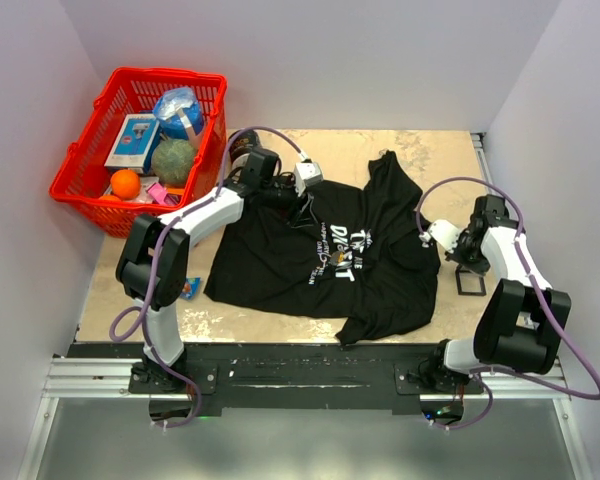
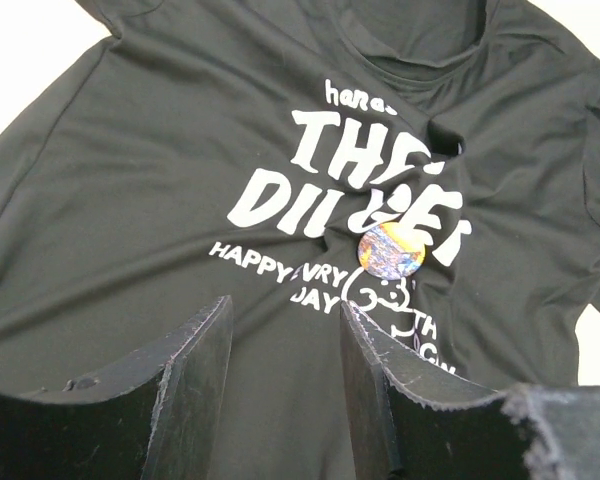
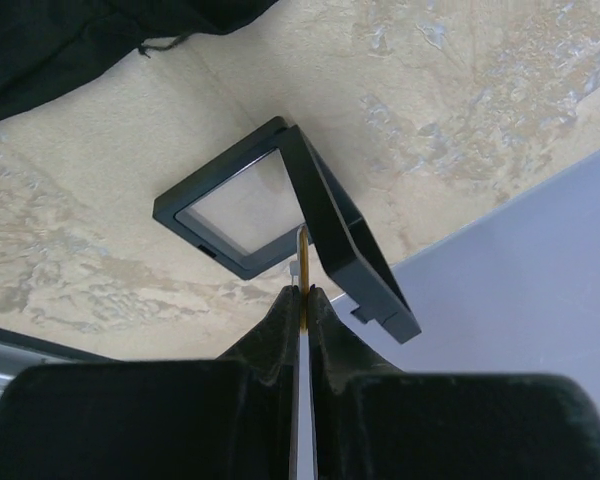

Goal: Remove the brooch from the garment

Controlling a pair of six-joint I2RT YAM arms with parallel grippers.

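My left gripper point(image 2: 285, 312) hangs over the garment point(image 2: 130, 200), jaws about half apart and holding nothing. The brooch point(image 2: 391, 250), a round multicoloured disc, sits on the white lettering point(image 2: 320, 150) just ahead and to the right of its fingers, with cloth puckered around it. My right gripper point(image 3: 304, 292) is closed beside a black case point(image 3: 240, 215). If I close off-centre I'd likely pinch fabric, and pulling could drag the shirt, since nothing holds it down.
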